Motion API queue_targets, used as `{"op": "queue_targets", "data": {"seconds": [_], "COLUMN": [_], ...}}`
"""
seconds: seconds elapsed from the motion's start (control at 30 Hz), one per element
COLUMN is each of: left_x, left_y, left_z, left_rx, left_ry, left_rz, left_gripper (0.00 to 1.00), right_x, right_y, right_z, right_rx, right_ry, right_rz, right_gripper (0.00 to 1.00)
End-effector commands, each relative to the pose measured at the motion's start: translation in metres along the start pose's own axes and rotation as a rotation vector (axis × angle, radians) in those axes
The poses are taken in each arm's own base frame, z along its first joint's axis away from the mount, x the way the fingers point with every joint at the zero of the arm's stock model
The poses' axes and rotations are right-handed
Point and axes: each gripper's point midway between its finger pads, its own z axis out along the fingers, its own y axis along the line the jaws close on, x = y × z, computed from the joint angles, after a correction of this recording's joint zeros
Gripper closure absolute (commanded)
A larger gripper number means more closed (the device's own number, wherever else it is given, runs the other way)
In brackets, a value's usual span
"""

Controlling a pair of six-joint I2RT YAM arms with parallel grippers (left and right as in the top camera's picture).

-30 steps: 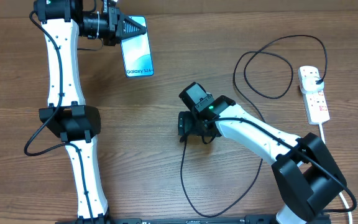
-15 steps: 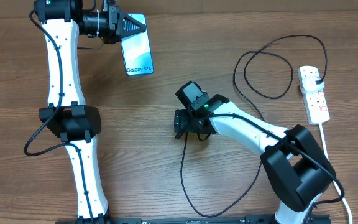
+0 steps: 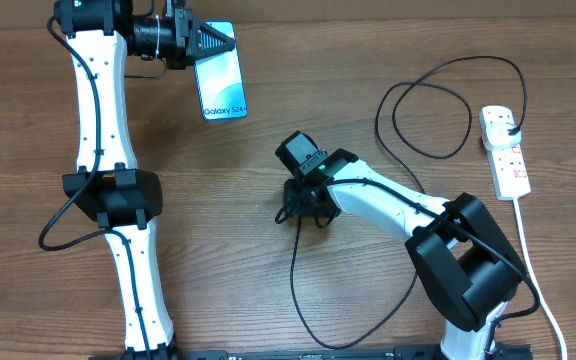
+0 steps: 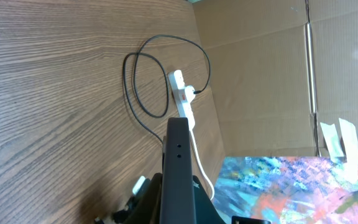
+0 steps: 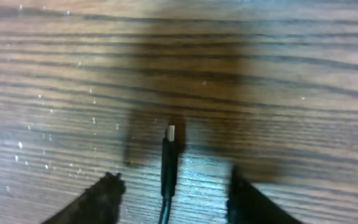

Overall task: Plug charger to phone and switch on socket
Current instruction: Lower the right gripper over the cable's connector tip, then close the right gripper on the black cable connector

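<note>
The charger point(image 5: 168, 155) tip lies on the surface point(image 5: 291, 74) at lower centre; light, limp cable, rigid connector, so I would grip the connector body. Right tool point(image 5: 174, 186) straddles it, released; left tool point(image 3: 226, 40), clenched, holds the phone point(image 3: 222, 90) at upper left.

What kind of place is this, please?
Probably a robot test bench, not a home: a wooden table, a left arm and a right arm mounted at it, and cardboard screens behind.
</note>
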Motion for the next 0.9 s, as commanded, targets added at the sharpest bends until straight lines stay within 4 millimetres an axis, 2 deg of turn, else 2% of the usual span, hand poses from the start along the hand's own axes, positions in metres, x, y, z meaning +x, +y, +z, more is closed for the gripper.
{"op": "queue_targets", "data": {"seconds": [0.0,0.3,0.6,0.87], "left_x": [0.0,0.0,0.0,-0.002], "left_y": [-0.014,-0.014,-0.014,-0.014], "left_z": [0.001,0.001,0.001,0.001], "left_rx": [0.054,0.052,0.052,0.052], "left_ry": [0.0,0.0,-0.001,-0.005], "left_rz": [0.004,0.004,0.007,0.015], "left_gripper": [0.96,0.95,0.95,0.96], "right_x": [-0.005,-0.005,-0.006,-0.004], "right_y": [0.005,0.005,0.005,0.002], "right_z": [0.001,0.001,0.001,0.013], "right_rx": [-0.001,-0.001,0.004,0.065], "right_ry": [-0.008,-0.009,-0.015,0.037], "right_rz": [-0.01,-0.003,-0.004,-0.008], "right_gripper": [0.5,0.69,0.7,0.69]}}
